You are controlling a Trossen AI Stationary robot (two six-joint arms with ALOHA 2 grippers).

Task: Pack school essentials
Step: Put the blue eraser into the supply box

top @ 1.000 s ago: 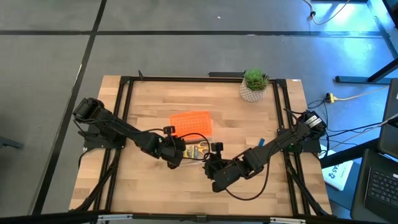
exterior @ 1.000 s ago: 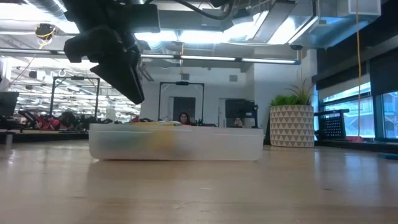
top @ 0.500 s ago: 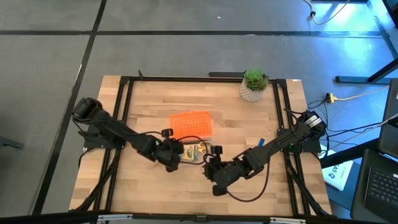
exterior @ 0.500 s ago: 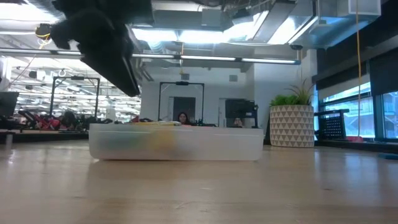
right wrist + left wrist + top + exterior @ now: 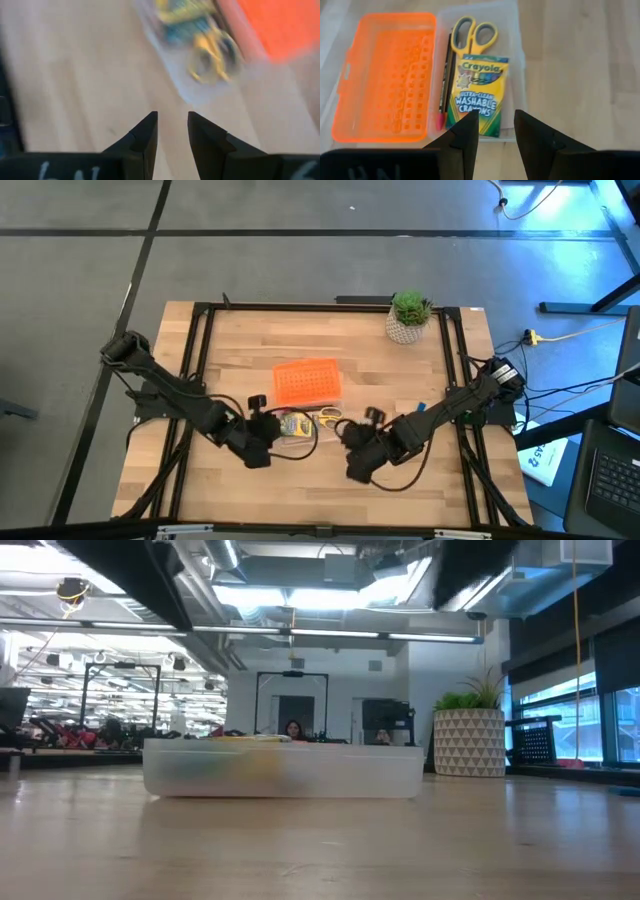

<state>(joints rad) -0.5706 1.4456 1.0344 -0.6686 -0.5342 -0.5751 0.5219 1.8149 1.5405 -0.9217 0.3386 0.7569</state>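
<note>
The clear case [image 5: 305, 423] lies open on the table, its orange lid [image 5: 307, 381] flat on its far side. Inside lie the yellow-handled scissors [image 5: 474, 34], the green-and-yellow crayon box [image 5: 479, 97] and thin dark pens [image 5: 445, 75] with a pink end. A small blue piece [image 5: 421, 409] lies on the table by the right arm. My left gripper [image 5: 268, 442] hovers open to the left of the case, pointing at it. My right gripper [image 5: 352, 448] hovers open to the right of the case, toward the near side. The right wrist view shows the scissors [image 5: 215, 57] blurred.
A potted green plant [image 5: 408, 317] stands near the table's far right corner. In the low view the clear case [image 5: 282, 768] sits mid-table with the plant pot [image 5: 470, 740] to its right. Bare wood lies along the near edge and to the left.
Both grippers have drawn back from the case. The left one has moved toward the table's left and near edge and risen in the low view. The right one has shifted toward the right edge. The case and its contents have stayed in place.
</note>
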